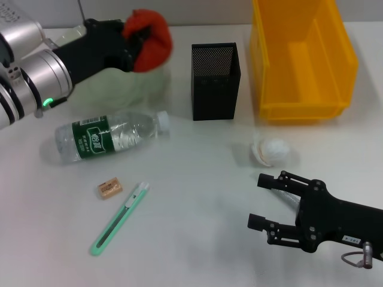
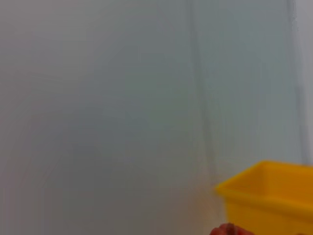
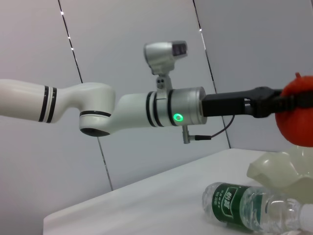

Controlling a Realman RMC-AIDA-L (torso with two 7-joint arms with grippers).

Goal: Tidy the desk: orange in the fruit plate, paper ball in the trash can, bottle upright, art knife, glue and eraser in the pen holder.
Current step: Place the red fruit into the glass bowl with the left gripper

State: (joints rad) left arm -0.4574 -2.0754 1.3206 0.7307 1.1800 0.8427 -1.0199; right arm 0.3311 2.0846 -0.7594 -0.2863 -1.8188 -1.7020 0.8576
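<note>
Orange pinched in left gripper, above fruit plate. We judge an off-centre release could roll it off the wavy rim. Right gripper spread, idle near paper ball.

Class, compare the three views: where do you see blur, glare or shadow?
Head view: the orange in the left claw is smeared, and the paper ball casts a soft shadow. Left wrist view: mostly hazy wall, with the yellow bin soft-edged. Right wrist view: sharpest; the bottle catches highlights.
</note>
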